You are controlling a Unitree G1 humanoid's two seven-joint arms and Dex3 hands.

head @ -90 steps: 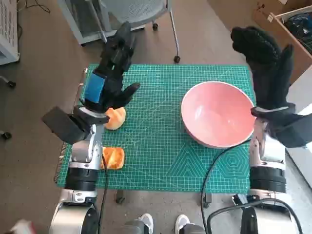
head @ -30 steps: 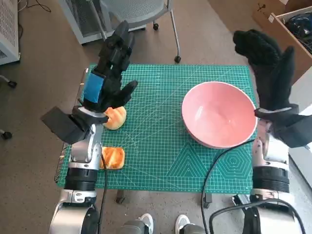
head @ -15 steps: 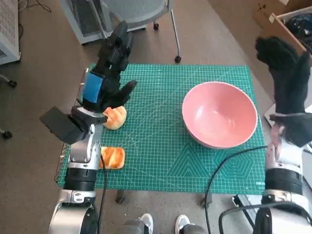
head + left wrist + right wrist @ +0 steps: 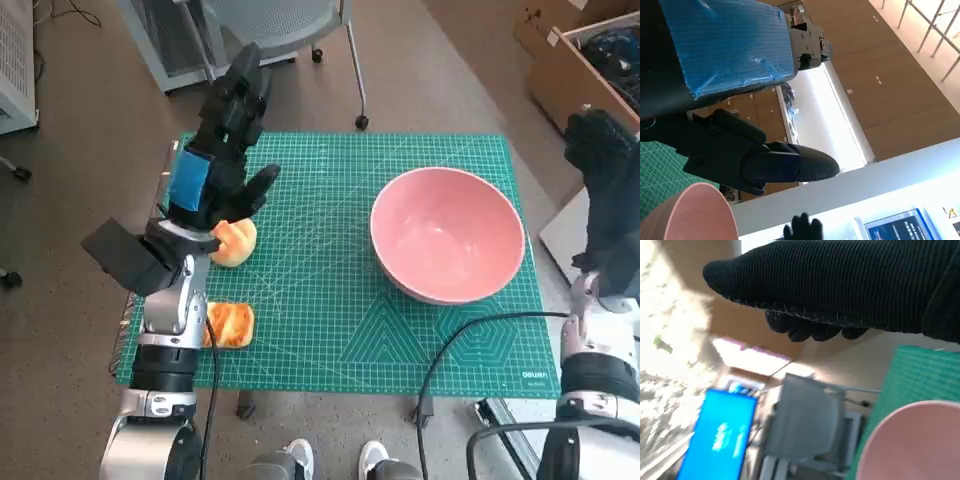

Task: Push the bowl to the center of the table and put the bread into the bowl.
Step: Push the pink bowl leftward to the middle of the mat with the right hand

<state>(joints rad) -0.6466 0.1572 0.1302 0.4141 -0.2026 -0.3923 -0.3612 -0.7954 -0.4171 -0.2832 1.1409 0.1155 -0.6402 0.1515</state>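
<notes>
In the head view, a green mat (image 4: 330,250) covers the small table. The pink bowl (image 4: 447,234) sits on the right side of the mat, well away from its middle, and nothing is in it. Two pieces of bread are on the left side. One round bread (image 4: 234,242) lies at the middle left, just under the left hand (image 4: 222,150). The other bread (image 4: 230,325) lies lower down, near the mat's left edge, right beside the left forearm. The left hand hangs above the mat at the upper left of the frame. Its fingers point up and away, spread apart, and it holds nothing. The right hand (image 4: 606,190) is at the far right edge of the frame, off the mat and apart from the bowl. Its glove points up and holds nothing; its fingers look close together. A grey chair (image 4: 280,25) stands at the top, and shoes show at the bottom edge.

In the left wrist view, the blue tape (image 4: 725,45) fills the upper left. The black fingers (image 4: 790,167) stretch to the right with nothing in them. The bowl's pink rim (image 4: 690,212) shows at the lower left.

In the right wrist view, the glove (image 4: 840,285) runs along the top. The bowl (image 4: 912,442) is at the lower right, on the green mat (image 4: 912,372).
</notes>
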